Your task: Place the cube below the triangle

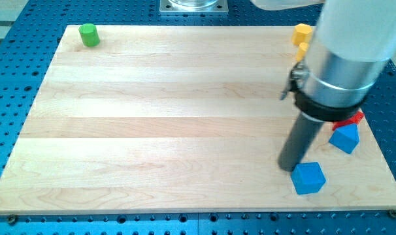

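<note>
The blue cube [309,177] sits turned, one corner pointing to the view's bottom; it touches my tip [288,168] on its right; the blue triangle [345,138] lies above; my rod grips nothing.

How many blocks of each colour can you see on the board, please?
Blue: 2, a blue cube by my tip and a blue block
Yellow: 2, a yellow block and a second yellow block, partly hidden
Green: 1, a green cylinder
Red: 1, a red block, mostly hidden
Total: 6
</note>
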